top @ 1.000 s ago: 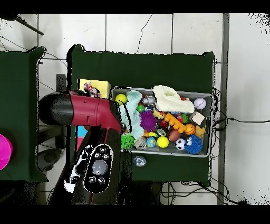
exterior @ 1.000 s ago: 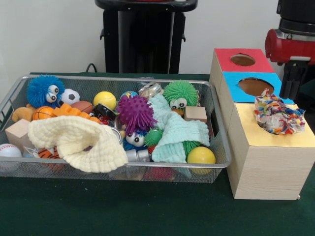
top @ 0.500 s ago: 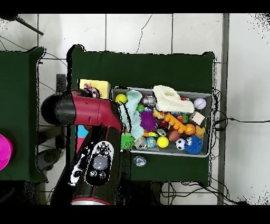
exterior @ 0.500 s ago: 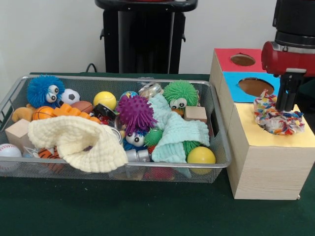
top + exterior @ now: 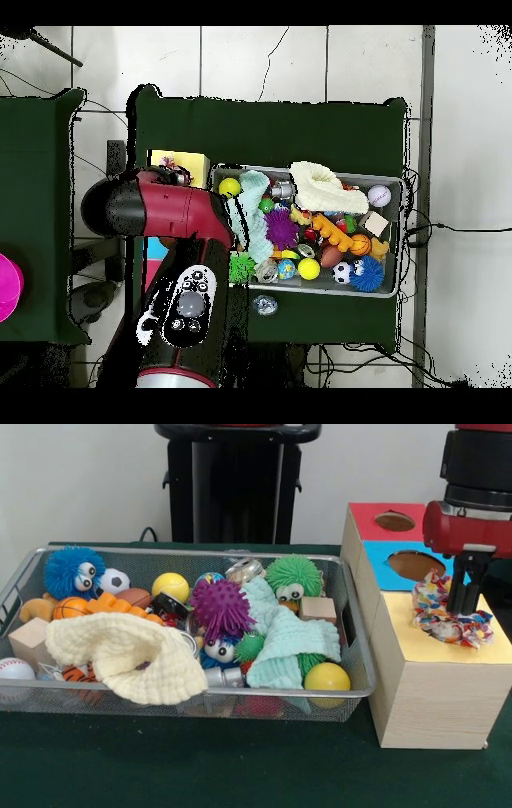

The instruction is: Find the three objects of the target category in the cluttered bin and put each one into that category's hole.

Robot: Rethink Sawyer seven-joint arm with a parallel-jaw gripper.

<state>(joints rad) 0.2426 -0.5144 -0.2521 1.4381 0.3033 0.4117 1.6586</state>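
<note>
While the gripper stands on the wrapper wad, its grip cannot be told; the wad sits under it over the yellow box's hole, apparently for pushing through.

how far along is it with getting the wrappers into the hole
Partly there, it seems. A wad of crinkled wrappers sits on the yellow-topped box, piled at its hole rather than clearly inside. The gripper is down against that wad; whether it grips is unclear. No other wrapper shows plainly in the bin, though the cloths may hide some.
</note>
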